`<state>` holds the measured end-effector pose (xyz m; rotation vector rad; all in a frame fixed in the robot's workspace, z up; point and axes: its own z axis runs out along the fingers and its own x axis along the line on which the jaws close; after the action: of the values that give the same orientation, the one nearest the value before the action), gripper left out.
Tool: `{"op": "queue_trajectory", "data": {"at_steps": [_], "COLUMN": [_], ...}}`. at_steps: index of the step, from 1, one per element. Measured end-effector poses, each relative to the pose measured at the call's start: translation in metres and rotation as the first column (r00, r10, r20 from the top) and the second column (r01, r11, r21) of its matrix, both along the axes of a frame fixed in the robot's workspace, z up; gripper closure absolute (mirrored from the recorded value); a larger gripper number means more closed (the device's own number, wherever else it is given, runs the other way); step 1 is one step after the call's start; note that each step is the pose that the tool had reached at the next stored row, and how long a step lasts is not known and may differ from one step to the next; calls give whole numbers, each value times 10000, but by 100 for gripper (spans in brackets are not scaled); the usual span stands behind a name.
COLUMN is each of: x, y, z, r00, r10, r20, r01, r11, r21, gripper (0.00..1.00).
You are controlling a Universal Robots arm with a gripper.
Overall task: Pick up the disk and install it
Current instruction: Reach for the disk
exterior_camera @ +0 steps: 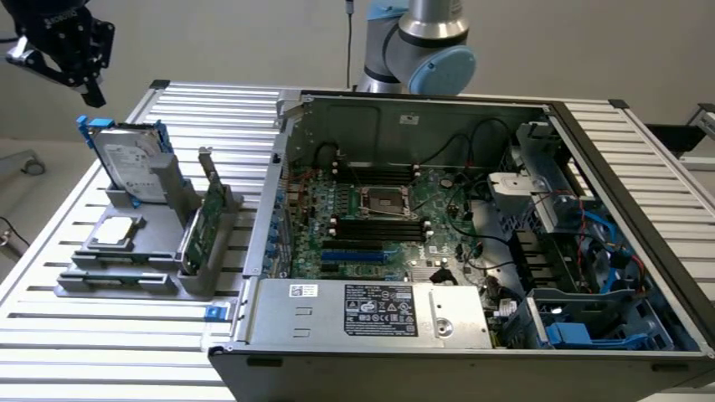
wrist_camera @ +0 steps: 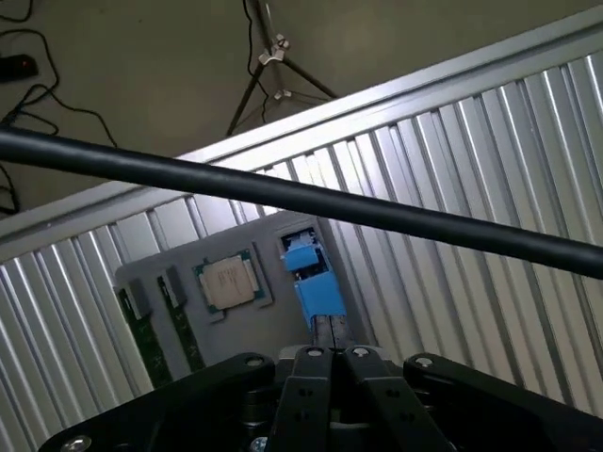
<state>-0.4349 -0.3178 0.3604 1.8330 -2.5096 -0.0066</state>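
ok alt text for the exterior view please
A robot gripper, jaws shut and empty, hangs above the disk, which stands on edge in a grey holder on a ribbed metal table. An open computer case sits to the exterior view's right.

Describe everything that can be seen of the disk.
The disk is a flat silver-grey rectangle with a white printed label and a blue plastic carrier frame. It stands on edge, slightly tilted, in the grey holder at the exterior view's left. Only the holder touches it; the shut pincer hangs above it.
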Motion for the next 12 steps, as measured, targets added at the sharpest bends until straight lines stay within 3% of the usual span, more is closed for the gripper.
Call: {"op": "queue_trajectory", "data": {"at_steps": [6,12], "x": [0,0], "y": [0,0], "z": [0,-1], "r00": [9940,9763], "r10": [1093,2162], "r20": [0,0], "r01": [-1093,-2162], "r11": [9940,9763], "r21": [0,1], "gripper": [89,89]}}
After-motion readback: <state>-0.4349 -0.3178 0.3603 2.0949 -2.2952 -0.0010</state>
